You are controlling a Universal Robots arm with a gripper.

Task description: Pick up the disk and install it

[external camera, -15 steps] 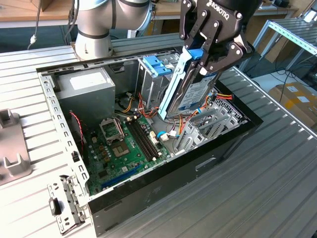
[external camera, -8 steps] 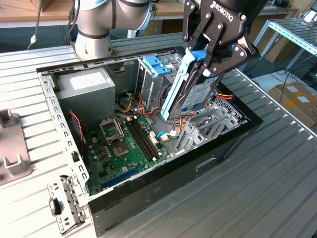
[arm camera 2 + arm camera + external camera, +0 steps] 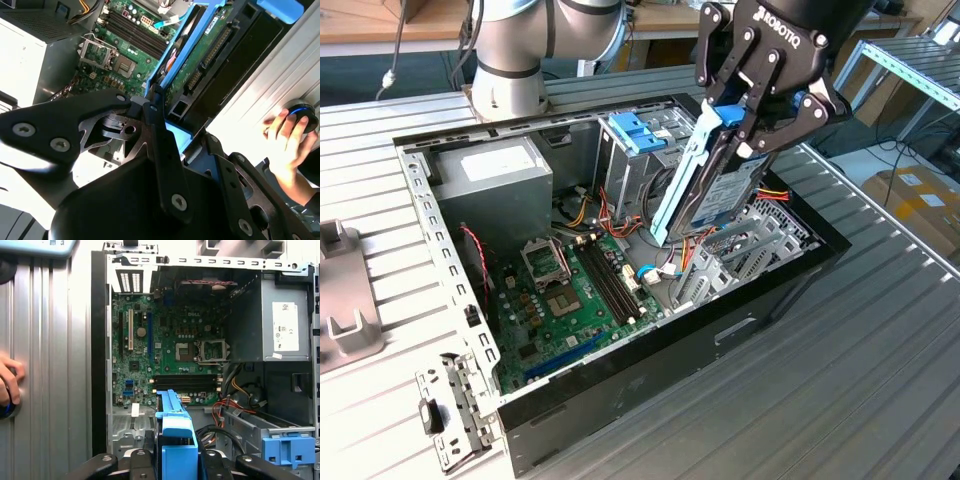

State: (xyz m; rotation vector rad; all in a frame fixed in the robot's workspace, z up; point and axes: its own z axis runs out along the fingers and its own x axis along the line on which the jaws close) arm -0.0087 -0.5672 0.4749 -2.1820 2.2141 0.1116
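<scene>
Jaws clamped on disk, tilted, lower edge over open PC case.

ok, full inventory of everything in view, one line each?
disk (hard drive in plastic carrier): 1, silver-grey with bright blue frame, tilted over the case
open computer case: 1, black and grey, on the table
motherboard: 1, green, case floor
metal box with white label: 1, grey, case corner by the arm
short two-tabbed plastic latch: 1, blue, atop the drive cage
ribbed metal table: 1, grey, under the case
cardboard box: 1, brown, exterior view's right
round knob: 1, black with blue ring, under the hand
person's hand: 1, on the knob
robot arm: 1, silver-grey, beside the case
gripper: 1, black, shut on the disk
</scene>
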